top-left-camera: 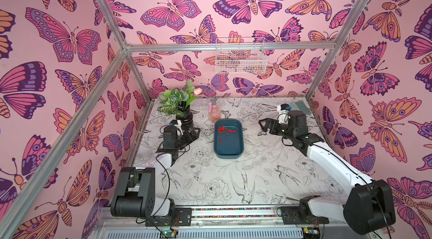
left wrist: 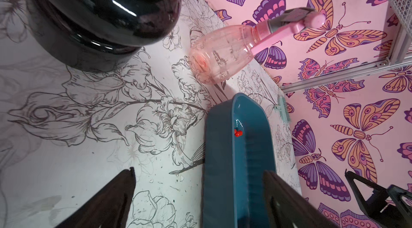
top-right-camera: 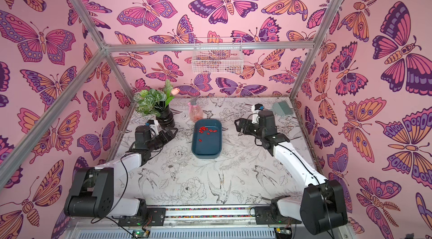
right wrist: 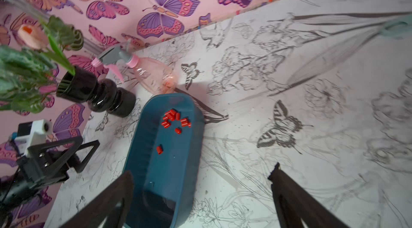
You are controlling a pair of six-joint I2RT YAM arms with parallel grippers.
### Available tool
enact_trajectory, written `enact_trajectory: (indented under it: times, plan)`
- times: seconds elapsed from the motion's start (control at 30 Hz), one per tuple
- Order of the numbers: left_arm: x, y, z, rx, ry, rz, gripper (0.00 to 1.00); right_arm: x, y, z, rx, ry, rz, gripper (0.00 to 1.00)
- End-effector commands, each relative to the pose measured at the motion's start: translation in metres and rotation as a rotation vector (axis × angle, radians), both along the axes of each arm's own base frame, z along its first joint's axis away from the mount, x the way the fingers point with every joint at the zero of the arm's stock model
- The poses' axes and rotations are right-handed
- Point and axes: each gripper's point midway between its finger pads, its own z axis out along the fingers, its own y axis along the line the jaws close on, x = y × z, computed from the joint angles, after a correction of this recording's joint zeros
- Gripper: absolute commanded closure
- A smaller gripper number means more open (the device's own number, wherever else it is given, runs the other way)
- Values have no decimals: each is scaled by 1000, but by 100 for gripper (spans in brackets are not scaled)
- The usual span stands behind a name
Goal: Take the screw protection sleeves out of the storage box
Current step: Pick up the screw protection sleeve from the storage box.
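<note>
Jaws on both arms stand spread wide and hold nothing. The left gripper hangs just beside the storage box, and the right gripper is near its opposite side; neither touches it. The screw protection sleeves all lie inside the box, most bunched toward its far end, with a stray one nearer the middle. By my reading, the approach to a first pick is in hand and nothing is out yet. Next, one gripper must clear the rim, dip down and narrow its fingers on a single tiny cap.
</note>
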Motion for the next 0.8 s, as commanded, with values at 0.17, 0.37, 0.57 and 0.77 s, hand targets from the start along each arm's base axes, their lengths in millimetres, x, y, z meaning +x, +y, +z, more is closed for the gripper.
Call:
enact_trajectory:
  times: [0.17,0.37,0.57,0.77]
  plan:
    - [6,-21,6,-39,-34,-54,8,-2,61,-36,-212,103,157,1]
    - [11,-26,-2,-67,-14,-69,13,2,102,-68,-271,160,244,27]
    - [17,-33,-10,-103,5,-101,18,10,132,-105,-295,205,288,36]
    - [19,-37,-12,-117,9,-117,20,4,166,-124,-402,208,386,36]
